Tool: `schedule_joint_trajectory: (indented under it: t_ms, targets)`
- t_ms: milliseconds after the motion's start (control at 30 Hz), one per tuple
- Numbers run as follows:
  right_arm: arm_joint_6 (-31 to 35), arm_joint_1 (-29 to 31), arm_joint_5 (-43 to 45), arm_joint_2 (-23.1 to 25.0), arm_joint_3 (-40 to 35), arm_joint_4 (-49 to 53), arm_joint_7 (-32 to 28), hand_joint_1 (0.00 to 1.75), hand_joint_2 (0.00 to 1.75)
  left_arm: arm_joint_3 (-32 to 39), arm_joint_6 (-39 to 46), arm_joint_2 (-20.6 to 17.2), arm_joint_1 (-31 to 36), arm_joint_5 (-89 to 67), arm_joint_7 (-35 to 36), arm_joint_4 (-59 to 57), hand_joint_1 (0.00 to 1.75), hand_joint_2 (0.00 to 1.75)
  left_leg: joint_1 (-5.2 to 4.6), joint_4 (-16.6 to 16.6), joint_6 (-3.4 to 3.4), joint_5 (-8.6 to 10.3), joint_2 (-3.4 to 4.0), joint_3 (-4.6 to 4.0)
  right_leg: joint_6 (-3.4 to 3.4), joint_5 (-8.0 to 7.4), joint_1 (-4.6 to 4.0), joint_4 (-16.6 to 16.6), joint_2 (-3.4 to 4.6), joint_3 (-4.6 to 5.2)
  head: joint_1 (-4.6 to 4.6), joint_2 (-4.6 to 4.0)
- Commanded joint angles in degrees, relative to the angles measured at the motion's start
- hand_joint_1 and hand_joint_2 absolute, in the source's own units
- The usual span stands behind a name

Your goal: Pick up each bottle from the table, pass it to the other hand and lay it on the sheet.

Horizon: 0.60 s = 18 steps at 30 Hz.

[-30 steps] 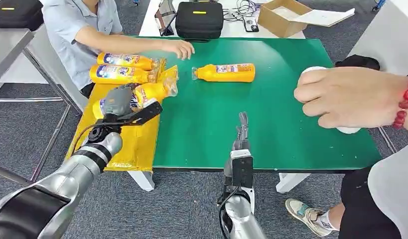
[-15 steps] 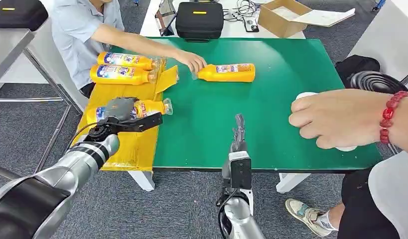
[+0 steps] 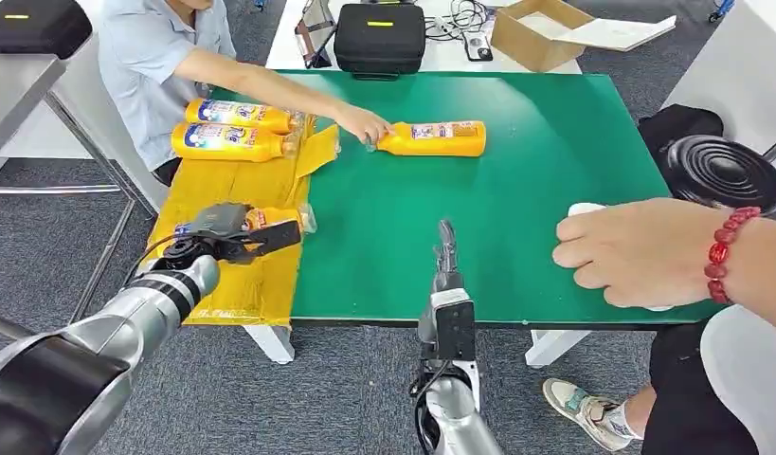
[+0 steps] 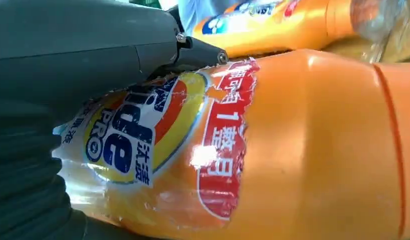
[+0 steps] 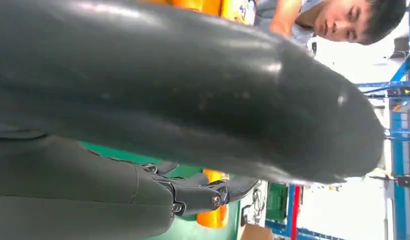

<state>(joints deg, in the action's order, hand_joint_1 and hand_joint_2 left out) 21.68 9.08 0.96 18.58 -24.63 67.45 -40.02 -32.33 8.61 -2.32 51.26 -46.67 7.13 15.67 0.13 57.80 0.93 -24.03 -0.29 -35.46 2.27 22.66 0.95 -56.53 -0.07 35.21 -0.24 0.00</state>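
The left robot hand grips an orange bottle low over the yellow sheet (two more lie there); the right robot hand, fingers straight together, holds nothing above the green worktop.

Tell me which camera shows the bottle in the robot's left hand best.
The left wrist view: the bottle fills it, label readable. The head view shows the same bottle small, partly hidden under the left hand, over the yellow sheet. The right wrist view doesn't help.
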Motion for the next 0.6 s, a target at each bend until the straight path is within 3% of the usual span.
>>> schedule_joint_trajectory:
  t_ms: [33, 100, 167, 233, 333, 600]
  targets:
    - [-0.5, 2.1, 0.1, 0.6, -0.5, -5.8, 0.0, 0.0, 0.0, 2.8, -2.1, -0.3, 0.1, 2.5, -0.2, -3.1, 0.61, 1.75, 0.03, 0.0, -0.04, -0.06, 0.12, 0.17, -0.06, 0.02, -0.03, 0.0, 0.11, -0.14, 0.0, 0.0]
    - [-0.6, 2.0, 0.1, 0.7, -0.3, -6.0, 0.0, 0.0, 0.0, 3.7, -1.8, -0.4, -0.8, 3.2, -1.1, -2.8, 0.42, 1.75, 0.05, 0.0, -0.05, -0.09, 0.13, 0.2, -0.08, 0.05, -0.06, 0.0, 0.12, -0.18, 0.0, 0.0]
    - [-0.7, 2.0, 0.0, 0.7, -0.2, -6.2, 0.0, 0.0, 0.0, 4.5, -1.2, -0.5, -1.6, 3.8, -2.4, -2.4, 0.42, 1.75, 0.07, 0.0, -0.07, -0.16, 0.19, 0.33, -0.12, 0.09, -0.08, 0.0, 0.17, -0.29, 0.0, 0.0]
    - [-0.3, 1.9, -0.4, 0.6, -0.1, -6.1, 0.0, 0.0, 0.0, 4.2, -0.3, -0.6, -2.2, 2.9, -2.9, -2.4, 0.24, 1.75, 0.06, 0.0, -0.07, -0.15, 0.16, 0.33, -0.12, 0.1, -0.08, 0.0, 0.14, -0.29, 0.0, 0.0]
    - [-0.1, 1.9, -0.6, 0.5, -0.2, -6.0, 0.0, 0.0, 0.0, 3.9, -0.2, -0.5, -2.4, 2.3, -3.4, -2.6, 0.12, 1.75, 0.08, 0.0, -0.07, -0.15, 0.16, 0.34, -0.12, 0.1, -0.09, 0.0, 0.14, -0.31, 0.0, 0.0]
    - [0.1, 1.9, -0.9, 0.2, -0.5, -5.6, 0.0, 0.0, 0.0, 5.5, -1.6, -0.5, -2.7, 3.3, -4.6, -2.5, 0.02, 1.75, 0.05, 0.0, -0.05, -0.1, 0.15, 0.24, -0.09, 0.05, -0.06, 0.0, 0.13, -0.21, 0.0, 0.0]
